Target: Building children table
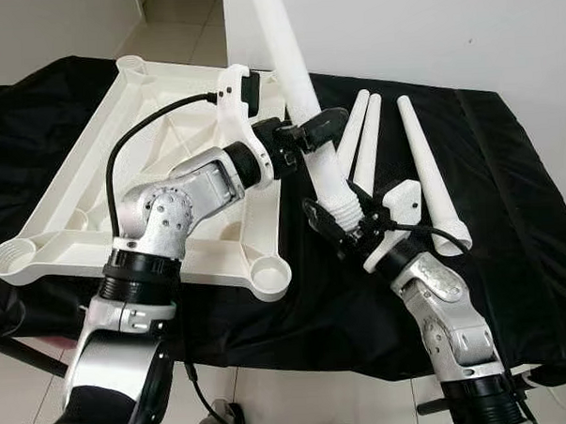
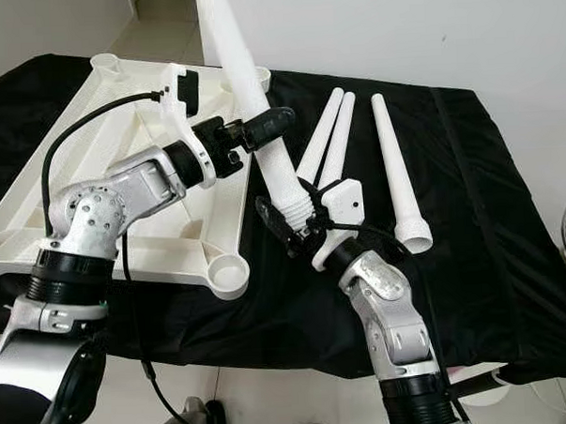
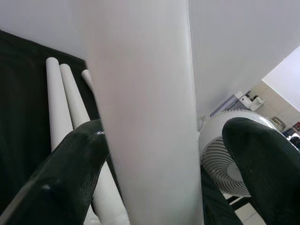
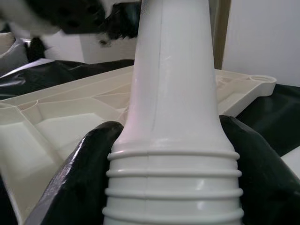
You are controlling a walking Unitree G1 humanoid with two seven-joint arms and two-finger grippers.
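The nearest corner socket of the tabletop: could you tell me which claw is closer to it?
Right. The right claw grips the leg's threaded end just beside the socket; the left claw is open around the leg higher up, farther away.

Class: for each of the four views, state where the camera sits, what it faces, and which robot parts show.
Left eye, right eye: head, looking down at the tabletop; both arms show.
Left wrist: along the left end effector at the leg.
Right wrist: along the right end effector at the leg's threaded end.
All share the leg.
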